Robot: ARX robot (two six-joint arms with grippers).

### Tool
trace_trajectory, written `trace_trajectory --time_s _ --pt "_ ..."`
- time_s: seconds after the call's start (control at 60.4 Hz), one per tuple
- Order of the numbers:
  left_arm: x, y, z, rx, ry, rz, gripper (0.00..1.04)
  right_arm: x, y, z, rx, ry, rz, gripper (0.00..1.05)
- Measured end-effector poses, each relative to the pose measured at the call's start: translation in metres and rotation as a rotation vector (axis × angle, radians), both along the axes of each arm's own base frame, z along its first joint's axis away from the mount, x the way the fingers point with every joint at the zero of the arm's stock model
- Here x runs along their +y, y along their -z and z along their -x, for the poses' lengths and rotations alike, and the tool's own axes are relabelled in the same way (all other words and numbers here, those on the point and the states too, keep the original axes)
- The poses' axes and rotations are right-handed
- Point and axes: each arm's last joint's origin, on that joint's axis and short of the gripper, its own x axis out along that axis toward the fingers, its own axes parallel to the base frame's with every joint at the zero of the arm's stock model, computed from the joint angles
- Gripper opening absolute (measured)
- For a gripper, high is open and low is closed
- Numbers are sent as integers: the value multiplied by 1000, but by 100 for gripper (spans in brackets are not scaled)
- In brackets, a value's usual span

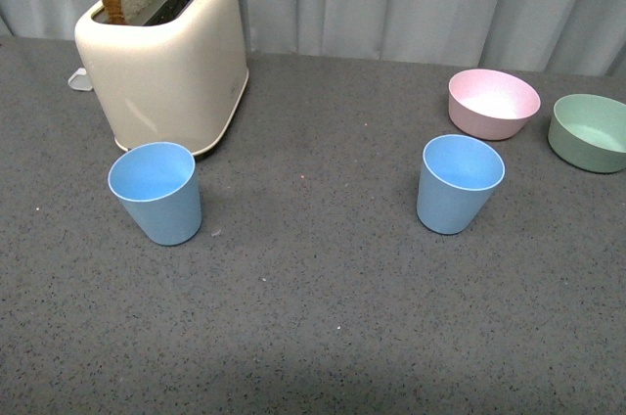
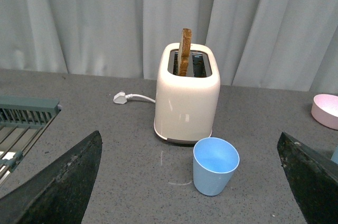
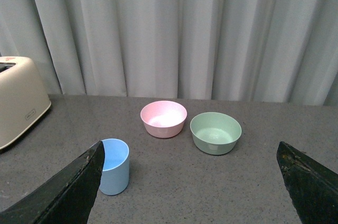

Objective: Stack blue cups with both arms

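Two light-blue cups stand upright and apart on the grey table. One blue cup (image 1: 156, 192) is at the left, just in front of the toaster; the other blue cup (image 1: 458, 183) is at the right, in front of the pink bowl. Neither arm shows in the front view. In the left wrist view the left cup (image 2: 215, 165) stands ahead of my left gripper (image 2: 193, 182), which is open and empty. The right wrist view has the right cup (image 3: 114, 166) partly behind one finger of my open, empty right gripper (image 3: 193, 182).
A cream toaster (image 1: 166, 61) with a slice of toast stands at the back left, its plug (image 2: 121, 98) lying beside it. A pink bowl (image 1: 493, 104) and a green bowl (image 1: 589, 131) sit at the back right. A grey rack (image 2: 24, 123) lies far left. Curtains hang behind the table.
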Motion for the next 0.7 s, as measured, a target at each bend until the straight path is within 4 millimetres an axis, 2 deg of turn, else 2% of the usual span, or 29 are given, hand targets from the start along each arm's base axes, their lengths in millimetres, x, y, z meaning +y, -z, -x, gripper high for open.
trace_trajectory --time_s 0.695 --pt "0 0 0 0 0 0 98 0 0 0 0 0 0 95"
